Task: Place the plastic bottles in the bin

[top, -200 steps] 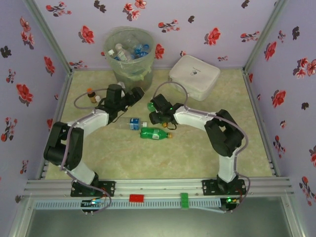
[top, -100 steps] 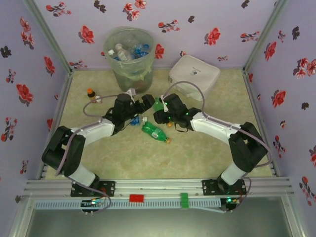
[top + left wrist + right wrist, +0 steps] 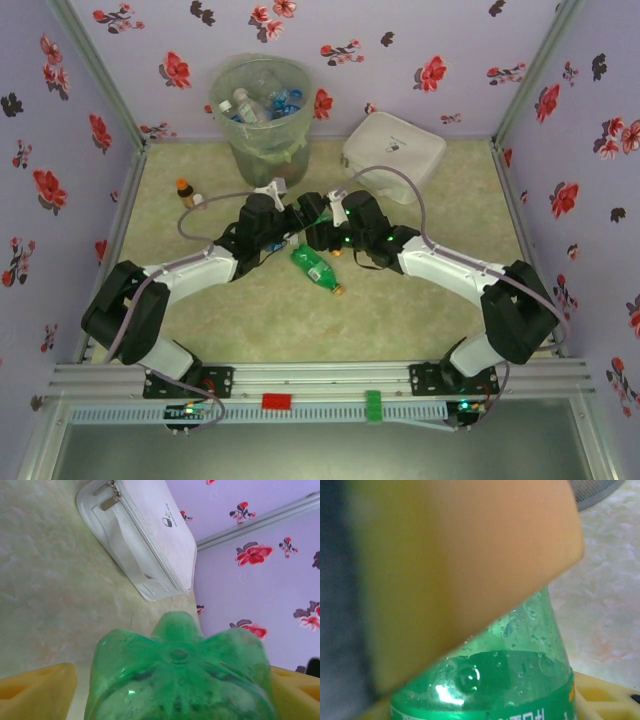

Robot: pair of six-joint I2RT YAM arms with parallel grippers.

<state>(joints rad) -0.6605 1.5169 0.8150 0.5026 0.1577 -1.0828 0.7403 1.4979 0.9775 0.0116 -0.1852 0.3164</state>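
Green plastic sits between both tools over the middle of the surface (image 3: pixel 400 310). The held green bottle (image 3: pixel 180 680) is pinched near its label by the right tool (image 3: pixel 325 225), a pad (image 3: pixel 460 580) pressed against its side. The left tool (image 3: pixel 298 222) stands wide, its fingers (image 3: pixel 35 690) flanking the bottle's lobed base with a sliver of surface showing beside one. The bottle's long axis points base-first at the left wrist, so a handover looks to be the step in hand. The bin (image 3: pixel 265 150), holding several bottles (image 3: pixel 255 100), stands at the far-left corner, nearer the left arm. The white box (image 3: pixel 393 155) lies toward the far-right corner. A second green bottle (image 3: pixel 316 268) lies flat just nearside of the tools, cap toward the near edge.
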